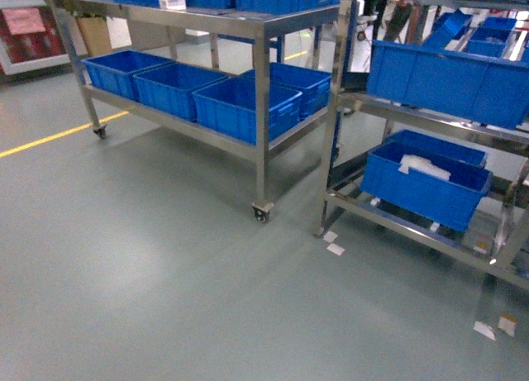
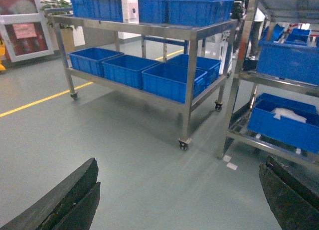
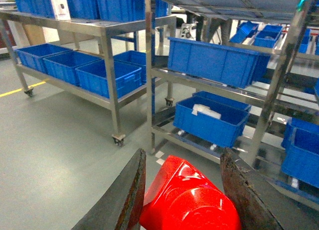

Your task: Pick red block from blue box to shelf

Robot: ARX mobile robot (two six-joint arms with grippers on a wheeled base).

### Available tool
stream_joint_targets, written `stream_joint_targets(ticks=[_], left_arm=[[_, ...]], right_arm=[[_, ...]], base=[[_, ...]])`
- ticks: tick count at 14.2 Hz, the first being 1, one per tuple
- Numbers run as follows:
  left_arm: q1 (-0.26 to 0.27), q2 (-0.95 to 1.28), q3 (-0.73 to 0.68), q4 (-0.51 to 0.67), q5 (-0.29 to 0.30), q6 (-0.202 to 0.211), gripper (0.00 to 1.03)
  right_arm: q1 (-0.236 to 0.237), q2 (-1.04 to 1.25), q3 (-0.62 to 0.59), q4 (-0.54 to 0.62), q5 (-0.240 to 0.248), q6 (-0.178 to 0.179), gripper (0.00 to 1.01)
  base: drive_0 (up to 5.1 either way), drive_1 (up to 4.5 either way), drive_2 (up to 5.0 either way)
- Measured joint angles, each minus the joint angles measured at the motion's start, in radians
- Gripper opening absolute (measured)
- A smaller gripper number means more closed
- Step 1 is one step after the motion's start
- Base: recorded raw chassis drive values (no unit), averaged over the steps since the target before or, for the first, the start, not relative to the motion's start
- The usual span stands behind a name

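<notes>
The red block (image 3: 192,200), glossy with a round stud facing the camera, sits tilted between the two dark fingers of my right gripper (image 3: 183,153), which is shut on it above the floor. My left gripper (image 2: 179,162) is open with only bare floor between its fingers. Ahead stands the shelf (image 3: 150,75), a tall stainless-steel rack whose tiers hold dark blue crates; it also shows at the right of the head view as the shelf (image 1: 334,108) and in the left wrist view as the shelf (image 2: 238,80). The blue box is out of view. Neither gripper appears in the head view.
A wheeled steel trolley (image 1: 261,108) with several dark blue crates stands left of the shelf, castor (image 1: 261,213) nearest me. A blue crate (image 1: 426,187) with white material sits on the shelf's lowest tier. Paper scraps (image 1: 335,249) lie by the post. A yellow line (image 1: 50,137) crosses the green floor.
</notes>
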Motion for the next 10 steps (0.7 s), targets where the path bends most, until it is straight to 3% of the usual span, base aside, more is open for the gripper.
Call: stream_joint_targets(ticks=[10], left_arm=[[0.000, 0.000, 0.000, 0.000, 0.000, 0.000, 0.98]], right_arm=[[0.000, 0.000, 0.000, 0.000, 0.000, 0.000, 0.39]], base=[[-1.4, -1.42, -1.4]])
